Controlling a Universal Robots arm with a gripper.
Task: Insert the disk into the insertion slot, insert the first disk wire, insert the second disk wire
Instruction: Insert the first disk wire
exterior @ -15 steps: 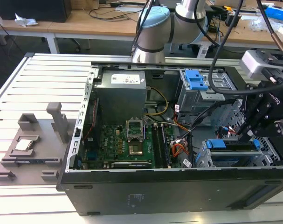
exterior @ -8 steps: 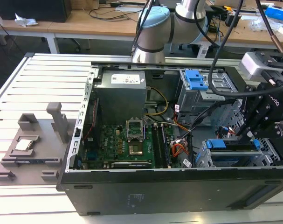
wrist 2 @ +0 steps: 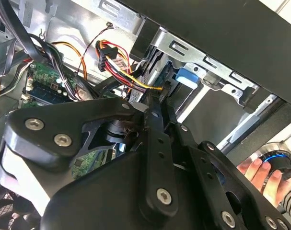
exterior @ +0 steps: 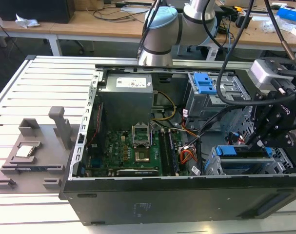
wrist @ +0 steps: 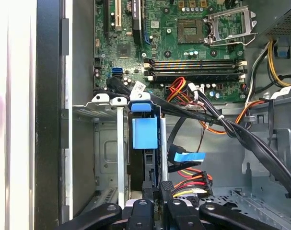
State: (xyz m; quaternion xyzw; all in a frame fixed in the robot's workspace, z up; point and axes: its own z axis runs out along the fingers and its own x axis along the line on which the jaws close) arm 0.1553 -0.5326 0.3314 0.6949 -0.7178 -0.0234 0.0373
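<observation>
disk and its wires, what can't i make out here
- First wrist view: the disk stands edge-on in the insertion slot; the gripper covers its near end, so any plugged wire is hidden.
- Second wrist view: the gripper's own links block most of the disk and slot.
- Exterior view: the gripper stands in front of part of the slot; how deep the disk sits cannot be told.

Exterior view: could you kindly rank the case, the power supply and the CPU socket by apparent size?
Largest to smallest:
1. Case
2. Power supply
3. CPU socket
The differences are large, so nearness to the camera leaves the order in no doubt.
</observation>
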